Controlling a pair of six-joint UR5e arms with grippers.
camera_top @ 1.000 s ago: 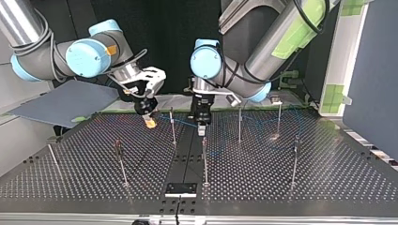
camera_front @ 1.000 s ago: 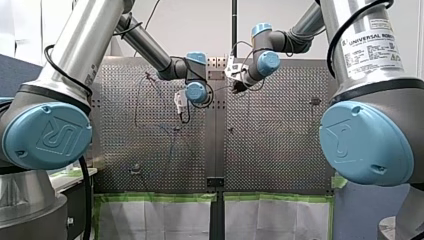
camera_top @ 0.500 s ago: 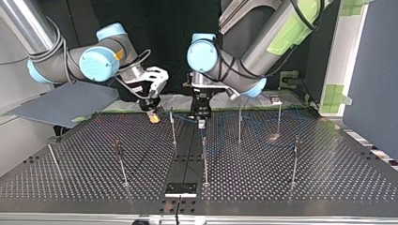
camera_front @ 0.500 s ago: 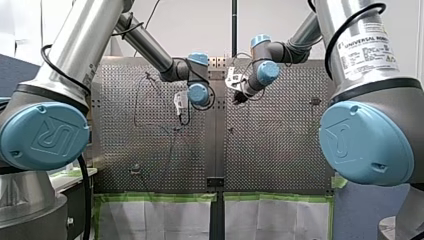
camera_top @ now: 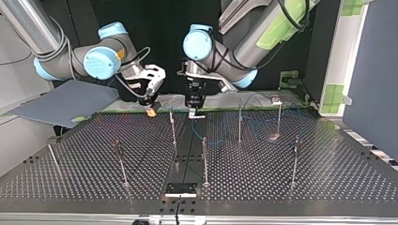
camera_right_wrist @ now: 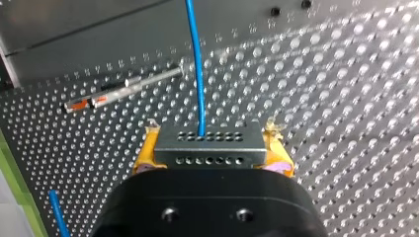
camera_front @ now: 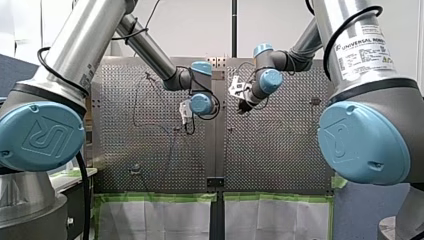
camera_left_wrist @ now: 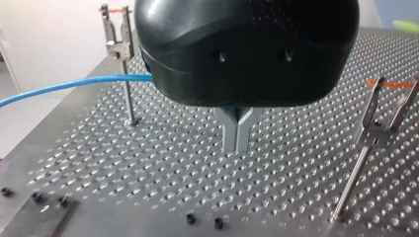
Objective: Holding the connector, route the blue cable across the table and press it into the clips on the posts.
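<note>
My right claw (camera_top: 151, 111) is clamped on the connector (camera_right_wrist: 207, 145), a flat rectangular metal block with two rows of small round holes across its face. Its yellow pads (camera_right_wrist: 143, 153) press against the block's two short ends. The thin, smooth blue cable (camera_right_wrist: 197, 74) leaves the middle of the connector and runs straight ahead over the desk (camera_top: 291, 183), a dull metal plate with a dense grid of holes.

My left claw (camera_left_wrist: 236, 133) has a rounded black body and two slim metal fingers (camera_left_wrist: 230, 131) closed tip to tip in a narrow V. A sliver of blue shows between them near their base, so the claw is gripping the cable. One stretch of cable comes in from the side and passes behind the black body.

In the top view both claws hang near the far edge of the desk, just either side of a thin post (camera_top: 172, 126). From my left claw the cable sags to the desk and trails among the posts at the view's right. Each post is a slender steel rod topped by a forked clip (camera_left_wrist: 117, 37) with orange tips.
</note>
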